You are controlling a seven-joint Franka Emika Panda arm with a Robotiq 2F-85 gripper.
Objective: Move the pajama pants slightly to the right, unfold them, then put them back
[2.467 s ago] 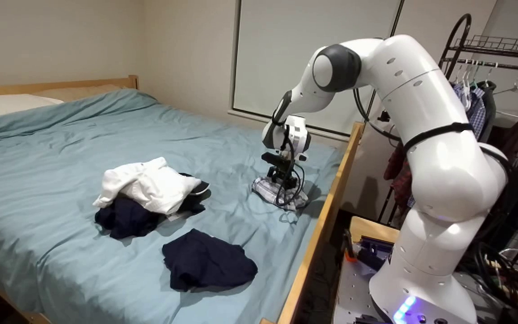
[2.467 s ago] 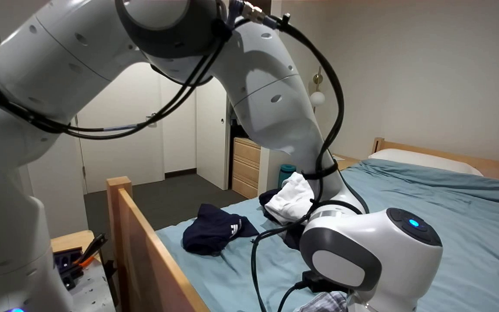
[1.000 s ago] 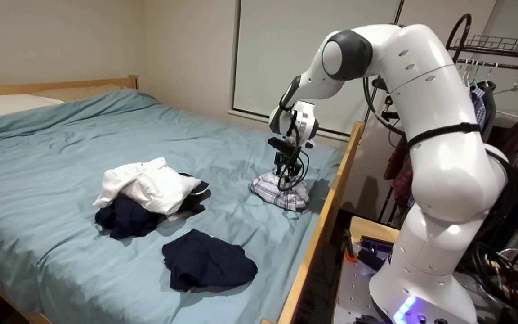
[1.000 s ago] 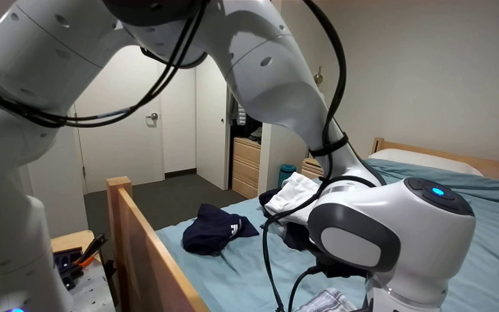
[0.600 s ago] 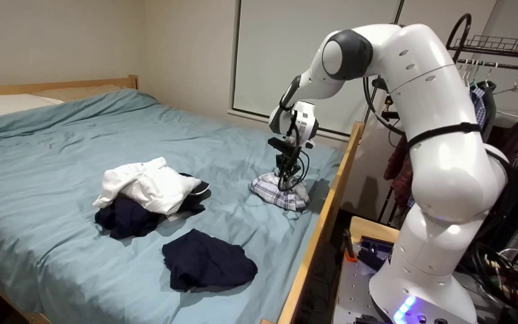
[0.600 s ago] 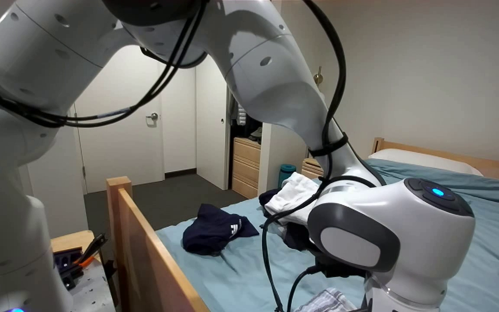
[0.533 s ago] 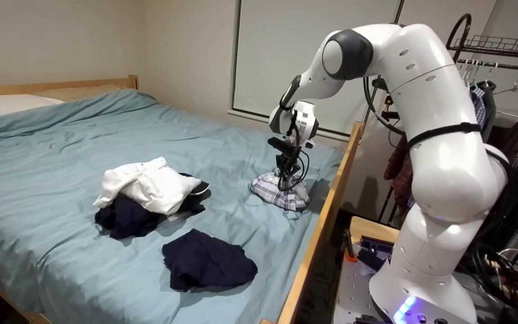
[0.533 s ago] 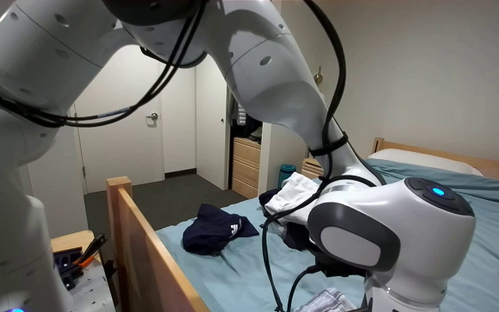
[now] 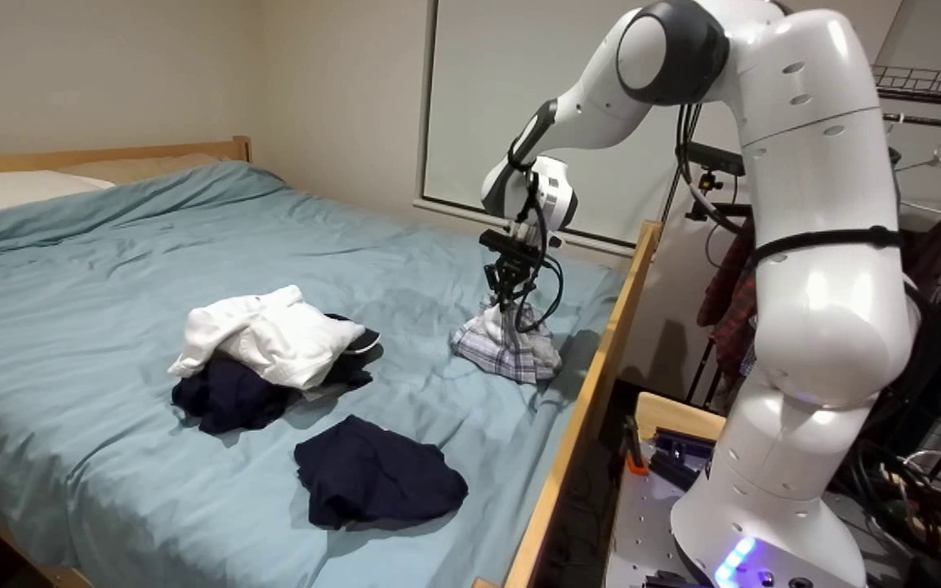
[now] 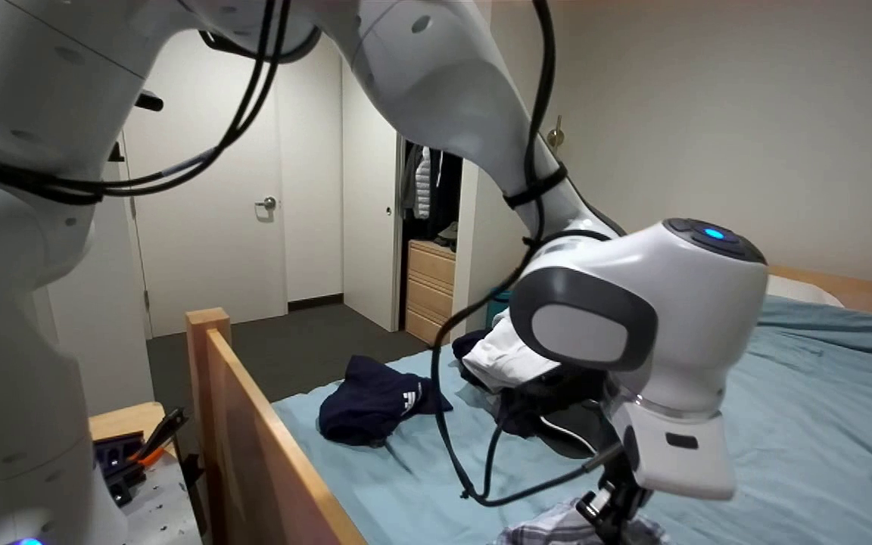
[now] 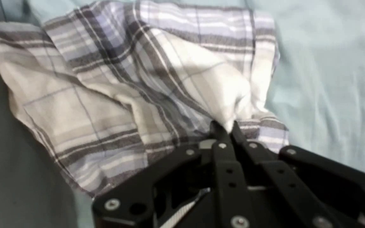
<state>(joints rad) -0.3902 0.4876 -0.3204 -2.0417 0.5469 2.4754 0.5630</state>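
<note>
Robotiq gripper (image 11: 227, 126) is clamped on a raised fold of the plaid pajama pants (image 11: 144, 95) — bunched on the bed cover (image 9: 413, 286), near the wooden rail (image 9: 586, 408). Rightward shift I cannot judge; unfolding seems only beginning — putting back remains.

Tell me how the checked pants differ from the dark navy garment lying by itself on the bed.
Pattern: the checked pants mix white, grey and bluish stripes; the navy garment is dark with a white mark. Pose: the checked pants rise to a peak; the navy garment lies low. State: the gripper pinches the checked pants; nothing grips the navy garment. Both are rumpled cloth on the bed cover.
</note>
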